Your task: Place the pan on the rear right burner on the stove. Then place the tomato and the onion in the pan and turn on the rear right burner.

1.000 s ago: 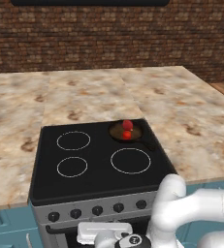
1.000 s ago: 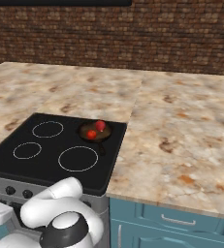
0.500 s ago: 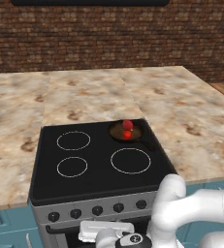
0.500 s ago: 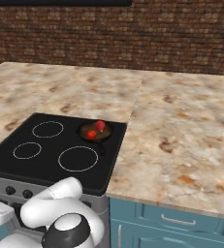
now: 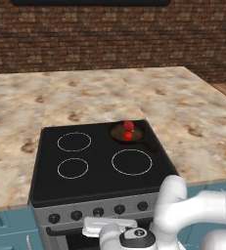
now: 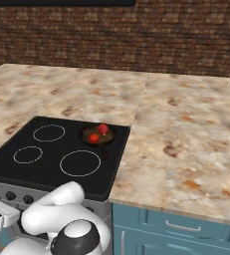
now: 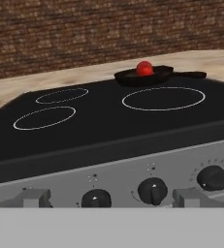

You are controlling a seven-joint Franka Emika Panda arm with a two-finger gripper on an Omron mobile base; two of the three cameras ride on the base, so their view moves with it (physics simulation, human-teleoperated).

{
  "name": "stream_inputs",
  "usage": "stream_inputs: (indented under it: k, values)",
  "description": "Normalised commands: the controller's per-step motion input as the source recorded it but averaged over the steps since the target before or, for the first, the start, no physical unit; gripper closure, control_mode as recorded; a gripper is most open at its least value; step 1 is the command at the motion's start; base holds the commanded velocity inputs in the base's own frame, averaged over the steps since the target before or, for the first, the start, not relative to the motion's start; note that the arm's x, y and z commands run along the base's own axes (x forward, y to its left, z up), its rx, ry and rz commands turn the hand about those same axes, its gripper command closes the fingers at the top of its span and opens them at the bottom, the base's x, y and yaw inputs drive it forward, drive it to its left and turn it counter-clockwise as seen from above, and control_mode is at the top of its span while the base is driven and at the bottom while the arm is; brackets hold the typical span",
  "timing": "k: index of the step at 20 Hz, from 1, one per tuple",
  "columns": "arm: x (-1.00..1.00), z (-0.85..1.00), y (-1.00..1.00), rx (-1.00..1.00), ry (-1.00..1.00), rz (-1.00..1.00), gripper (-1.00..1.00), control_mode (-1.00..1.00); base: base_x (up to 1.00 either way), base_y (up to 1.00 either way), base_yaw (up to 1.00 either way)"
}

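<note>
The pan (image 5: 118, 132) sits at the rear right of the black stove (image 5: 95, 161) and covers the rear right burner. Inside it lie the orange-red tomato (image 5: 128, 136) and, just behind it, the darker onion (image 5: 128, 125). The right base view shows the same pan (image 6: 106, 141), tomato (image 6: 94, 138) and onion (image 6: 103, 129). My gripper (image 5: 109, 227) hangs low in front of the stove's steel panel, open and holding nothing. In the hand view the gripper (image 7: 112, 198) faces the knob row, two knobs (image 7: 152, 190) between its fingertips (image 7: 33, 197). The pan (image 7: 157, 73) stands far behind.
Three other white burner rings (image 5: 131, 162) mark the cooktop. Black knobs (image 5: 98, 212) run along the front panel. Marbled counter (image 5: 183, 117) flanks the stove, a brick wall (image 5: 109, 34) stands behind, and teal cabinets (image 6: 176, 229) lie below.
The hand has edged slightly upward toward the knob row. Pan, tomato and onion have not moved.
</note>
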Motion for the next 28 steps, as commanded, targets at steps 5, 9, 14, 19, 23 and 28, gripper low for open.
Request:
stream_inputs:
  k: [5, 9, 14, 19, 23, 28]
  values:
    - [0.15, -0.08, -0.02, 0.00, 0.01, 0.00, -1.00, -1.00, 0.00, 0.00, 0.00]
    - [0.10, -0.16, 0.00, 0.00, 0.01, 0.00, -1.00, -1.00, 0.00, 0.00, 0.00]
    - [0.06, -0.18, 0.00, 0.00, 0.01, 0.00, -1.00, -1.00, 0.00, 0.00, 0.00]
    - [0.12, -0.15, 0.00, 0.00, 0.02, 0.00, -1.00, -1.00, 0.00, 0.00, 0.00]
    - [0.11, -0.09, 0.00, 0.00, 0.02, 0.00, -1.00, -1.00, 0.00, 0.00, 0.00]
    - [0.07, -0.09, 0.00, 0.00, 0.02, 0.00, -1.00, -1.00, 0.00, 0.00, 0.00]
